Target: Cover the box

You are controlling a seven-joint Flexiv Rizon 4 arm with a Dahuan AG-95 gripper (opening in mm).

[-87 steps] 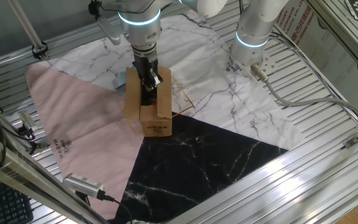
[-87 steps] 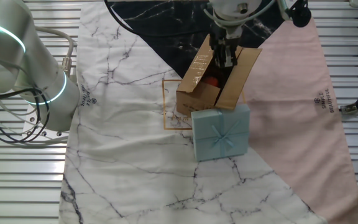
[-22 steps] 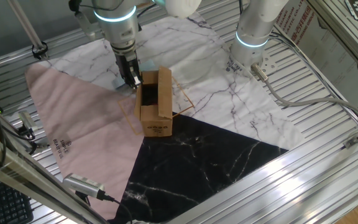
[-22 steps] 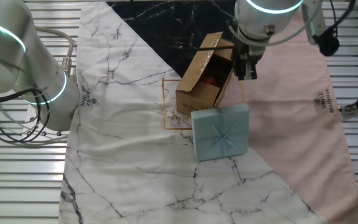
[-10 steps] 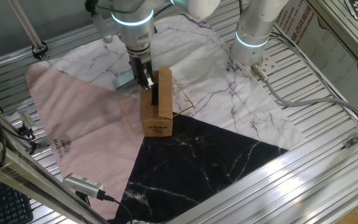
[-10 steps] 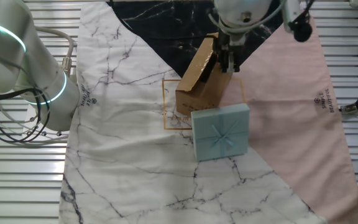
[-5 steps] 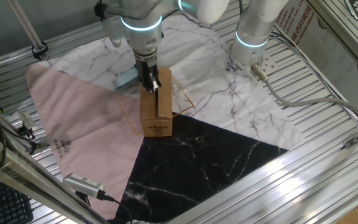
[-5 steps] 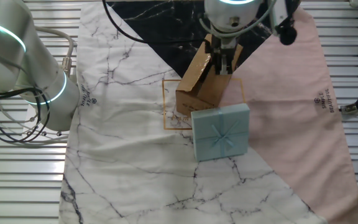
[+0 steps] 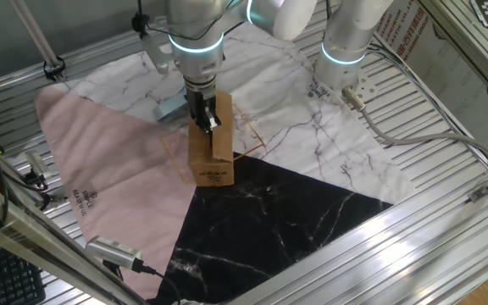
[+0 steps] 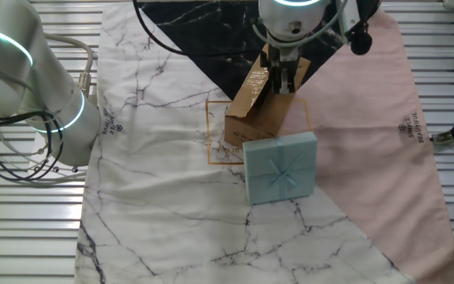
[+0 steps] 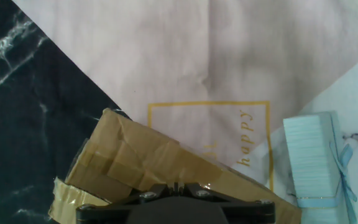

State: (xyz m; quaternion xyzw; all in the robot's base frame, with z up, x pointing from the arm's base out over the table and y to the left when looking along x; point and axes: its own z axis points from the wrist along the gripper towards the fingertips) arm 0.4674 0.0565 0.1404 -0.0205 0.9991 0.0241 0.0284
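we're mid flap-closing on the cardboard box [image 9: 210,148]. it sits upright on the patchwork cloth [image 9: 108,161], about where the pink, black marble and white marble panels meet, label side facing the camera in one fixed view. the light blue gift box [image 10: 280,167] is touching or just beside it on the white-marble side.

gripper [image 9: 203,112] is down at the top of the box, fingers against the flaps. in the other fixed view one flap [image 10: 252,85] leans in over the opening and another is folded in, slightly raised, close behind the gripper, so the top looks partly shut, not sealed flat. the hand view shows a taped flap [image 11: 160,163] lying right under the gripper body, angled rather than level.

claw state: closed. the fingers look close together in both fixed views, the tips show above the flaps and the hand view shows the closed fingertips meeting at its bottom edge. it's not pinching a flap, just pushing.

our read: one flap is being pressed down now. next move probably calls for finishing that push until the flap lies flat, then lifting clear and coming in from the opposite side for the other, slightly raised flap. risks: the box is light and could slide or tip against the gift box, and the flap could spring back.
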